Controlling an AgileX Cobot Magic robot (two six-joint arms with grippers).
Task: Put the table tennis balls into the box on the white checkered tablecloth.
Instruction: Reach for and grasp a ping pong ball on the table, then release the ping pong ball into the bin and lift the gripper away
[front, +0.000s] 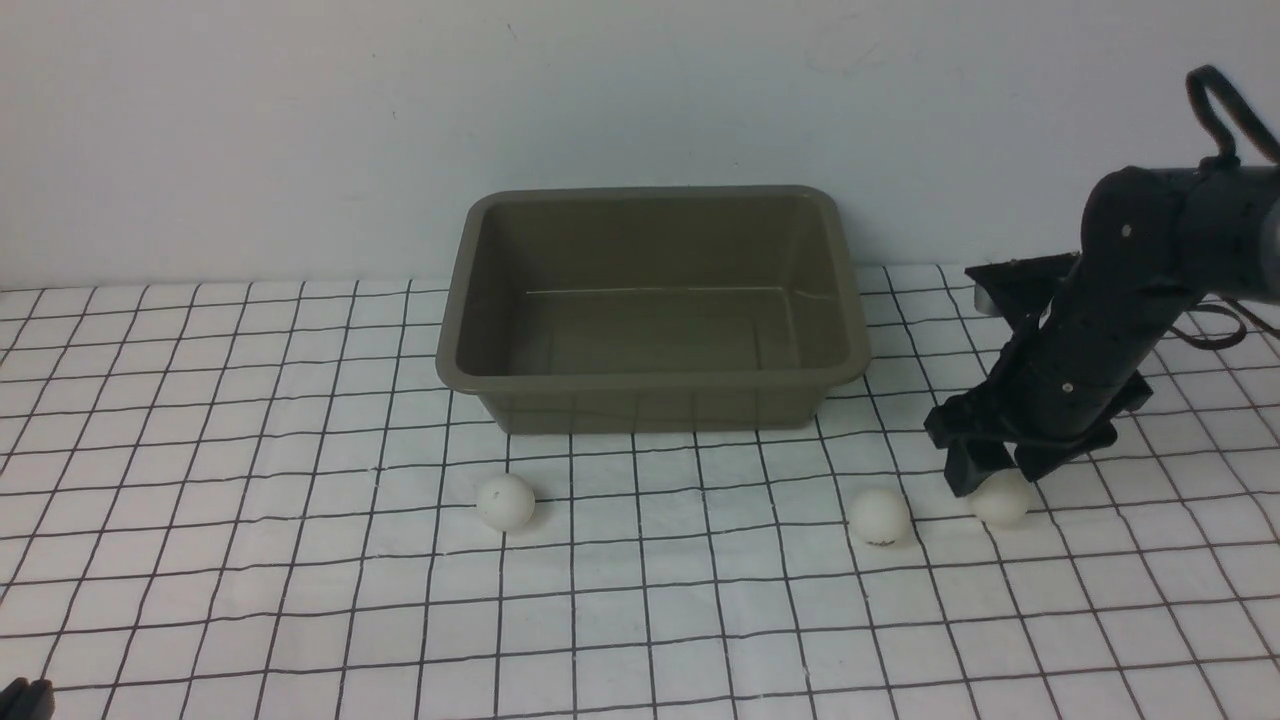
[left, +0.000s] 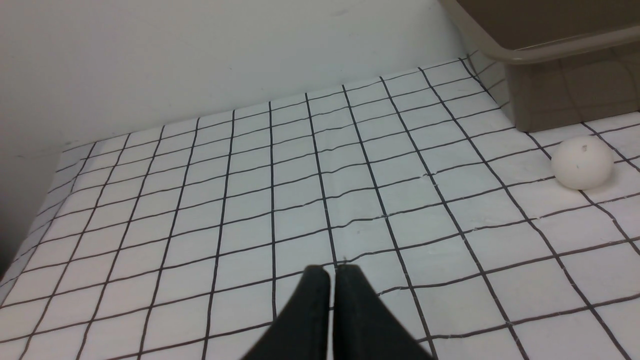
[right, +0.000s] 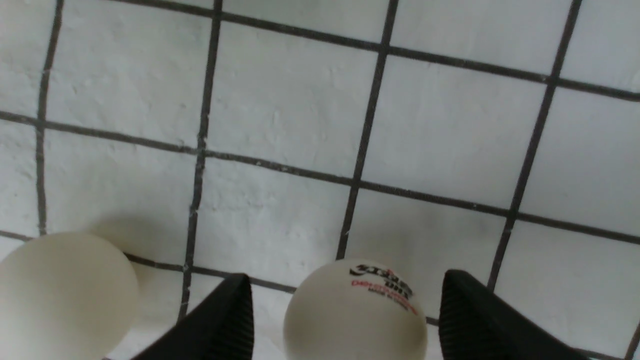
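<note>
The olive-brown box (front: 455, 375) stands empty at the back middle of the white checkered tablecloth (front: 250, 560). Three white table tennis balls lie in front of it: a left ball (front: 505, 501), a middle ball (front: 880, 516) with a dark mark, and a right ball (front: 999, 497). My right gripper (front: 990, 480) is lowered over the right ball. In the right wrist view it (right: 345, 285) is open, with the printed ball (right: 355, 312) between its fingers (right: 220, 320) and small gaps on both sides. The middle ball (right: 65, 295) lies beside it. My left gripper (left: 332, 270) is shut and empty, well above the cloth.
A plain pale wall (front: 300, 130) rises right behind the box. The left wrist view shows the box corner (left: 550, 50) and the left ball (left: 581, 162) on the cloth. A bit of my left arm (front: 25, 700) shows at the front left corner.
</note>
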